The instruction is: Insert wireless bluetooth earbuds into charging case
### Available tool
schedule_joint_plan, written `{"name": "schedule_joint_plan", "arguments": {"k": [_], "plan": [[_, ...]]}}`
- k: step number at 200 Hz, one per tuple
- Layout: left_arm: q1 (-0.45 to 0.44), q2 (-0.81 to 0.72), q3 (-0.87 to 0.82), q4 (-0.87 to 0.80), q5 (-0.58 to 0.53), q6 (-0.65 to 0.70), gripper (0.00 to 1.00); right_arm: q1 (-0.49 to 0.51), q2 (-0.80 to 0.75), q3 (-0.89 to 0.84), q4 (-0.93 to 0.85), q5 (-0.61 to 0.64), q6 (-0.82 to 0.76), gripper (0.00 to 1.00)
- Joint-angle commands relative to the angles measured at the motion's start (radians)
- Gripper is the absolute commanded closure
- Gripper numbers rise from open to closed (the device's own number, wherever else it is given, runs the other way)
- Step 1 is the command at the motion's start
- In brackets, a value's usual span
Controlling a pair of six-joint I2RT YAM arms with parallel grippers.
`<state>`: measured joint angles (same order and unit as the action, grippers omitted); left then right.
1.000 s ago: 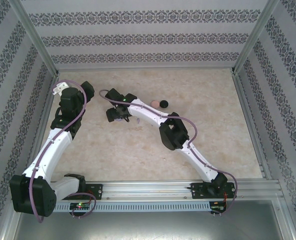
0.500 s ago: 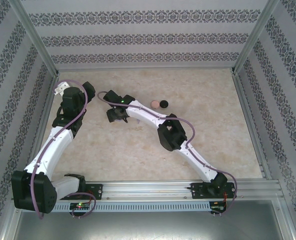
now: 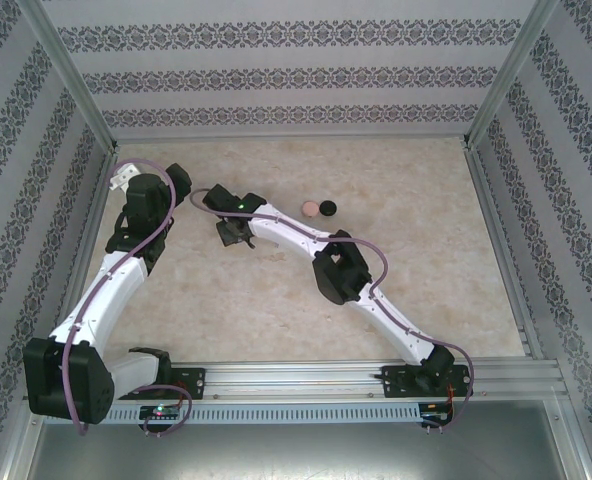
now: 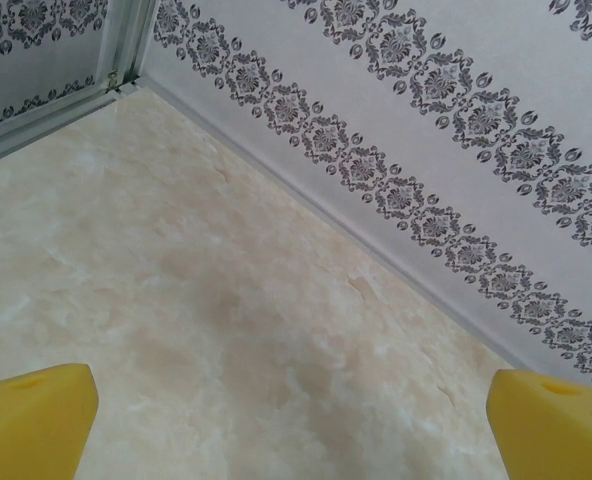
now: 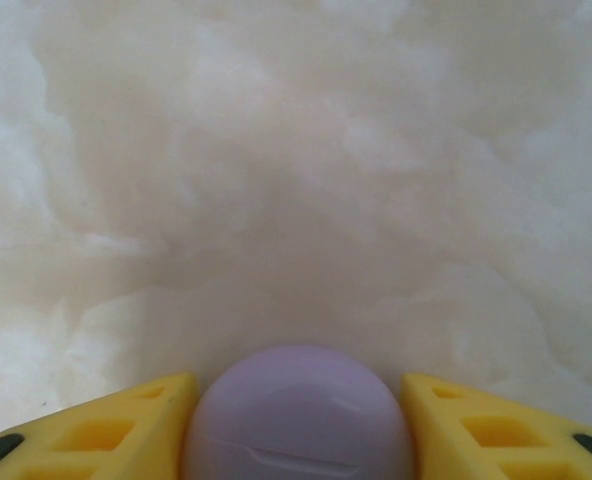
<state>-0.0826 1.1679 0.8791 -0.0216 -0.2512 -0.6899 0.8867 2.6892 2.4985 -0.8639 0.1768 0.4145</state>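
The right gripper has its yellow jaws against both sides of the round lilac case, resting on the marble table. That smooth dome could squirt forward if squeezed off-centre. Since a second ago, the arm has edged downward.

White arms, black joints, lilac cables, yellow hollow-celled jaws, green lights
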Motion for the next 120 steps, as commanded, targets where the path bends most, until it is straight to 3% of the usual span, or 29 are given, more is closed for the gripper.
{"name": "schedule_joint_plan", "arguments": {"k": [1, 69, 120], "plan": [[0.016, 0.007, 0.021, 0.006, 0.012, -0.013, 0.01, 0.035, -0.013, -0.028, -0.031, 0.017, -0.018, 0.53], [0.016, 0.004, 0.052, -0.028, 0.036, 0.008, 0.01, 0.041, -0.215, -0.210, 0.022, 0.005, 0.013, 0.58], [0.015, 0.006, 0.063, -0.053, 0.075, 0.019, 0.00, 0.044, -0.403, -0.446, 0.097, -0.019, 0.054, 0.57]]}}
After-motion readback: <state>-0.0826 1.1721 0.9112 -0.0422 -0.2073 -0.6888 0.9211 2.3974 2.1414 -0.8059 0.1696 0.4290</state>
